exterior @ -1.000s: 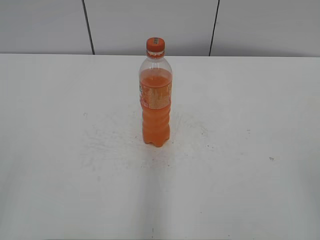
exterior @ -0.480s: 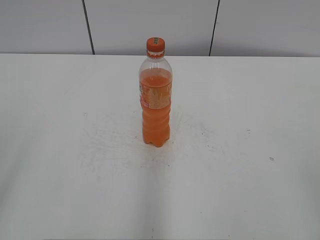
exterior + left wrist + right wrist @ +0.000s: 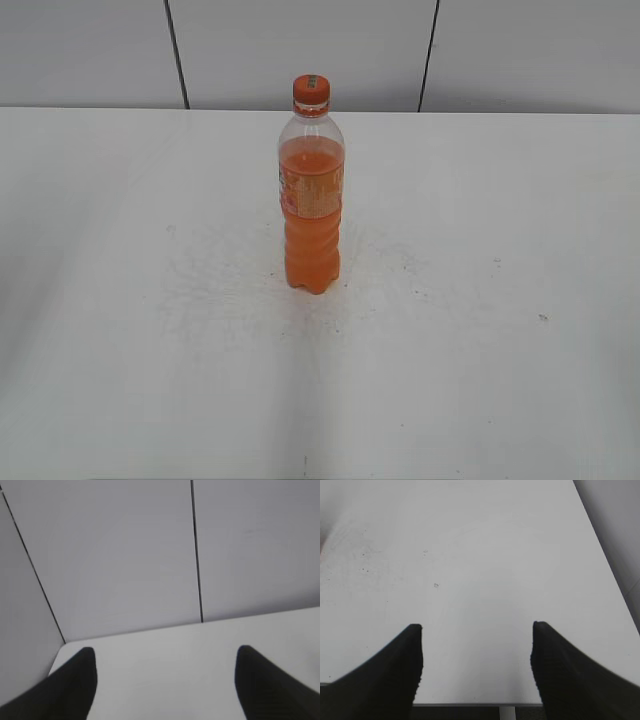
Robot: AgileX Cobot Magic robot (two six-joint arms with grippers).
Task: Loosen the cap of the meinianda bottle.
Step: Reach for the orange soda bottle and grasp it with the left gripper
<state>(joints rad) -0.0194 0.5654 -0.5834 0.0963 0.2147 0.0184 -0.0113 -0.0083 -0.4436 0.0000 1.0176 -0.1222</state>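
The meinianda bottle [image 3: 312, 215] stands upright near the middle of the white table [image 3: 480, 330] in the exterior view, with orange drink and an orange-and-pale label band. Its small orange cap [image 3: 311, 92] sits on top. Neither arm shows in the exterior view. My left gripper [image 3: 165, 652] is open and empty over a far table corner by the wall. My right gripper [image 3: 477, 630] is open and empty above the table's front edge. The bottle is out of the left wrist view; only a sliver of it shows at the left edge of the right wrist view.
Grey wall panels [image 3: 300, 50] with dark seams stand behind the table. Small dark specks mark the tabletop around the bottle [image 3: 410, 290]. The right wrist view shows the table's front edge [image 3: 475, 704] and a white table leg [image 3: 507, 712].
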